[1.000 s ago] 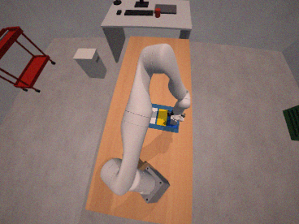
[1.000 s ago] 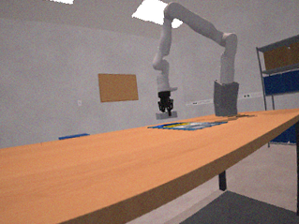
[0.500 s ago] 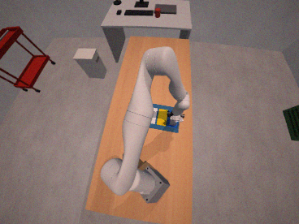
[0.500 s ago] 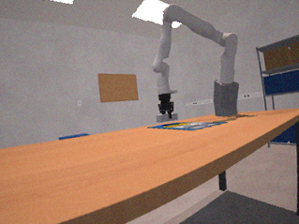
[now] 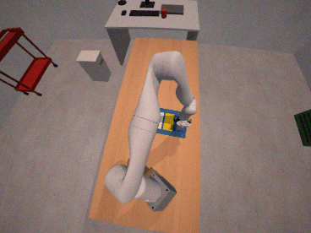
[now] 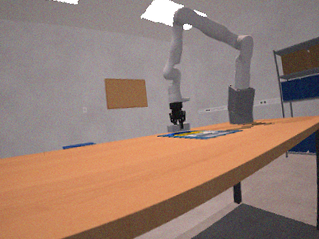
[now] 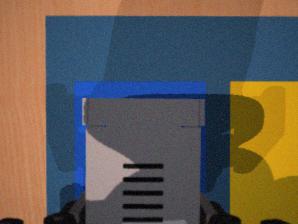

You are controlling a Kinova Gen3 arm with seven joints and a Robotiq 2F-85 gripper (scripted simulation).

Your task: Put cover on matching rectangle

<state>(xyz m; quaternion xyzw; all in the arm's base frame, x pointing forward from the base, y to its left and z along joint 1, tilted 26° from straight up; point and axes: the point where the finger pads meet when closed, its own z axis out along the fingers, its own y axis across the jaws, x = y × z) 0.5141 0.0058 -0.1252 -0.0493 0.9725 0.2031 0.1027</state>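
Gripper (image 7: pixel 140 217) fingers pinching grey cover (image 7: pixel 145 150) above blue rectangle (image 7: pixel 140 89), yellow rectangle (image 7: pixel 262 165) beside.

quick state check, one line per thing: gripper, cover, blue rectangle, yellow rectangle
gripper: shut on the cover
cover: held, over the blue rectangle, slotted top facing the wrist camera
blue rectangle: mostly hidden by the cover, edges showing
yellow rectangle: nothing on it, in shadow
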